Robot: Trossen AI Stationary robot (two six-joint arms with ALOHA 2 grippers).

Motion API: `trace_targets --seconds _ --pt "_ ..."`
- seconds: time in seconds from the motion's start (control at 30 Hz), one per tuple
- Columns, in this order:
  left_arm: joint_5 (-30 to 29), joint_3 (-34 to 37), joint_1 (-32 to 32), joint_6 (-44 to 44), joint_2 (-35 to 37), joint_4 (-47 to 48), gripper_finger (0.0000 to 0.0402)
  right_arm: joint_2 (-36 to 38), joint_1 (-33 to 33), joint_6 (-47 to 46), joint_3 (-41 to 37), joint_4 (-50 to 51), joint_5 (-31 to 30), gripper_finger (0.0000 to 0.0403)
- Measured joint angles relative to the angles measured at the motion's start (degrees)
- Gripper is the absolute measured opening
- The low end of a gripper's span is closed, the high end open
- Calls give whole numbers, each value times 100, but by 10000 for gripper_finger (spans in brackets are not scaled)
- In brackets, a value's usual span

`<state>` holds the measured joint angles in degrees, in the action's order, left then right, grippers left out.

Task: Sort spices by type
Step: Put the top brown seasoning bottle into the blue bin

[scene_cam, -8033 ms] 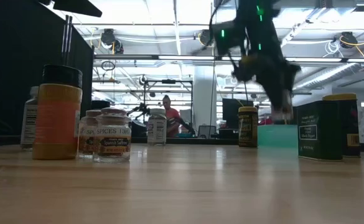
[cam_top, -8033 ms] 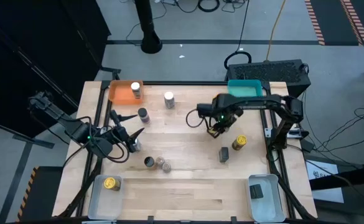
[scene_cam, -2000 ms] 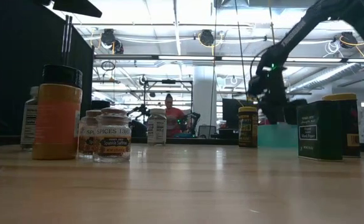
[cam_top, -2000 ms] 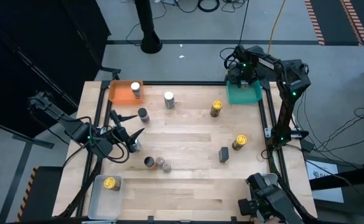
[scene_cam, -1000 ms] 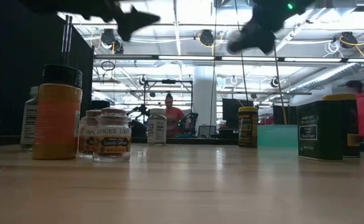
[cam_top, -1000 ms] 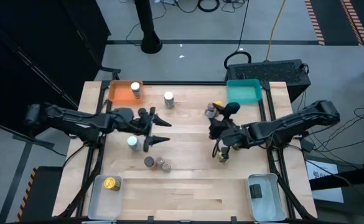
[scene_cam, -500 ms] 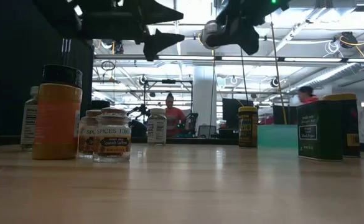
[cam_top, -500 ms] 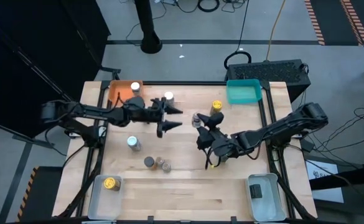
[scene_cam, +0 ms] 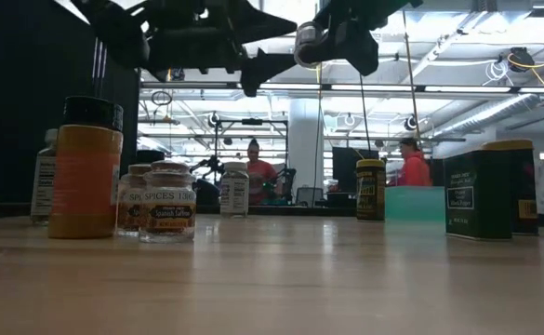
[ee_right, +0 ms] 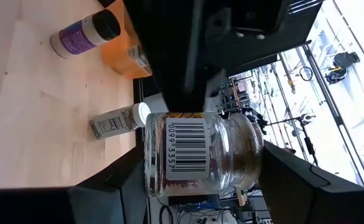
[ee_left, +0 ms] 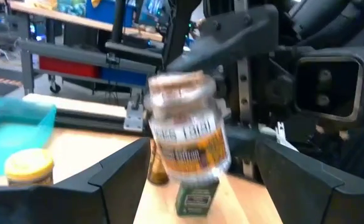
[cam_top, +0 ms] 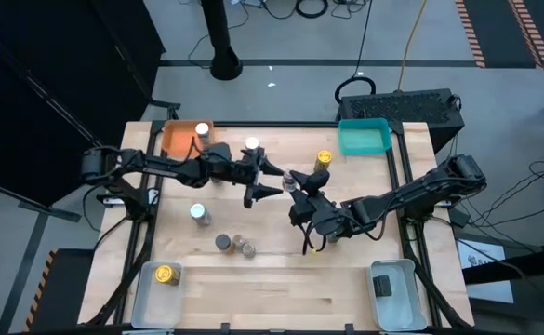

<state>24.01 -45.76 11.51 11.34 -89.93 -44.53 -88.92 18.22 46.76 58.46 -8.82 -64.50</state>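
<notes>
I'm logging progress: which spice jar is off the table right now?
The clear glass jar held in the right gripper, mid-air near the left gripper; the others stand on the table or in trays.

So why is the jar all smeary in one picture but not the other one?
Left wrist view: the glass jar is smeared, likely from motion, and its label is unreadable. Right wrist view: the same jar is crisp, with a clear barcode. Low view: bright ceiling lights turn the arms into dark shapes.
</notes>
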Motion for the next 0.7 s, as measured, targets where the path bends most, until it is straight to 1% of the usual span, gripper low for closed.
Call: trace_targets --seconds 0.43,0.63,0.7 --pt "6 -774 -43 33 -736 17 293 0 0 44 0 4 -2 229" --pt "59 -810 -55 11 -818 1 292 0 0 44 0 4 -14 228" --pt "57 -810 -55 -16 -818 0 286 0 0 44 0 4 -14 229"
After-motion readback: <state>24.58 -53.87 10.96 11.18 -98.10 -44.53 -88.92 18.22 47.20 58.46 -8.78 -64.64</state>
